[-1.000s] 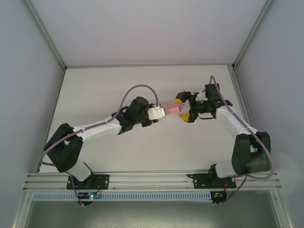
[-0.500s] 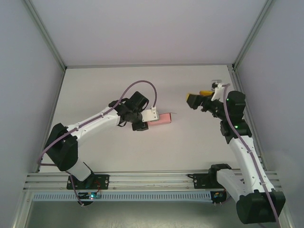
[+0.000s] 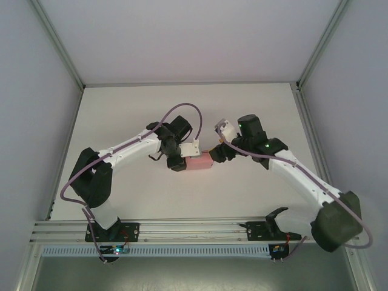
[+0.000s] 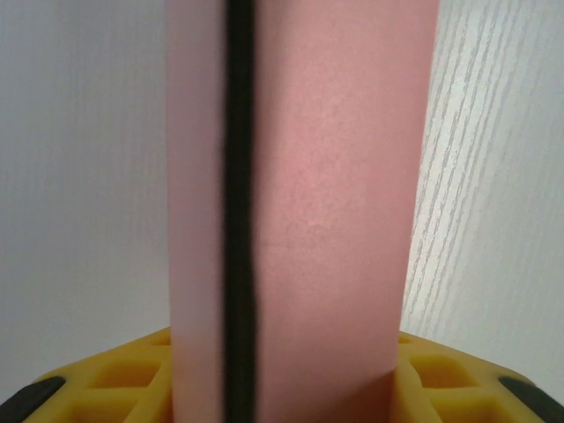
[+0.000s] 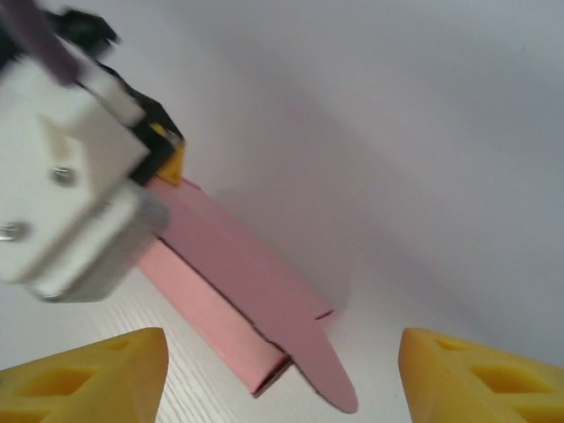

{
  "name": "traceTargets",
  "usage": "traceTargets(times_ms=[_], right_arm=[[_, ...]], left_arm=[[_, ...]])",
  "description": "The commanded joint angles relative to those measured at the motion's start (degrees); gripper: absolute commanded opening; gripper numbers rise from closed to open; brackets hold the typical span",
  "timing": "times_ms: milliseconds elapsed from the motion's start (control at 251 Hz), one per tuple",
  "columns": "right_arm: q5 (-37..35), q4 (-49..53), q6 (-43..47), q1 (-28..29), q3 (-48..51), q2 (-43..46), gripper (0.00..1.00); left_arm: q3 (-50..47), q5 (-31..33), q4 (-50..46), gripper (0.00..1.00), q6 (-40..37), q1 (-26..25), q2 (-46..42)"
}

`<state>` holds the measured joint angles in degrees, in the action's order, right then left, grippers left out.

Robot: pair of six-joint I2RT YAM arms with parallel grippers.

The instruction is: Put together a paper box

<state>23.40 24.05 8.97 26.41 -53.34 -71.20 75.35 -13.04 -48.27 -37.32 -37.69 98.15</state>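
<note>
- Middle of table [image 3: 121,115]: paper box [image 3: 199,163], lying between the two grippers.
- left gripper [image 3: 183,162] at the box's left end, box between its fingers.
- right gripper [image 3: 216,155] just beside the box's right end, fingers either side, apart from it.

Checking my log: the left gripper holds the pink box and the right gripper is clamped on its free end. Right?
Not clamped: the right wrist view shows the right gripper open, fingers either side of the box's free end. The left gripper holds it.

We see bright, diffuse light and soft shadows on the counter [image 3: 121,109]. Seen up close from the left wrist, the paper box [image 4: 335,220] looks blurred.
</note>
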Motion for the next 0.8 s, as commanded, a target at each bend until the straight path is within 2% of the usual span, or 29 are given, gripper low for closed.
traceTargets(times_ms=[0,152,247,291,335,419,467,579,698,794], right_arm=[[0.3,6.2,4.4,0.6,-3.8,-3.5,0.65],[0.1,8.5,6.2,1.1,-4.3,-6.2,0.55],[-1.9,8.6,6.3,1.1,-4.2,-6.9,0.54],[-3.0,8.4,5.9,1.0,-4.4,-7.3,0.51],[-3.8,8.2,5.6,1.1,-4.7,-7.9,0.44],[-4.5,8.4,3.8,1.1,-6.1,-9.1,0.20],[-4.1,8.7,2.8,1.2,-6.7,-9.6,0.12],[-4.0,8.2,-0.1,2.0,-7.0,-9.9,0.07],[-4.9,5.8,-7.4,3.3,-7.0,-9.9,0.00],[-5.9,2.8,-14.0,4.5,-6.1,-9.9,0.00]], left_arm=[[-0.1,-1.5,-1.1,0.34,-0.8,1.1,0.3],[0.0,-1.2,-0.7,0.34,-0.1,1.2,1.0],[-0.1,-1.2,-0.7,0.34,-0.1,1.1,1.1],[-0.1,-0.9,-0.6,0.34,-0.1,1.2,1.0],[-0.2,-0.9,-0.5,0.34,0.1,1.1,1.0],[-0.1,-0.6,0.3,0.34,0.9,1.2,0.9],[0.0,-0.7,0.4,0.34,1.2,1.1,1.1],[-0.1,-0.5,1.6,0.34,2.3,1.2,1.4],[0.1,0.0,4.0,0.31,4.5,1.2,2.0],[-0.1,-0.3,5.8,0.31,5.7,1.1,2.5]])
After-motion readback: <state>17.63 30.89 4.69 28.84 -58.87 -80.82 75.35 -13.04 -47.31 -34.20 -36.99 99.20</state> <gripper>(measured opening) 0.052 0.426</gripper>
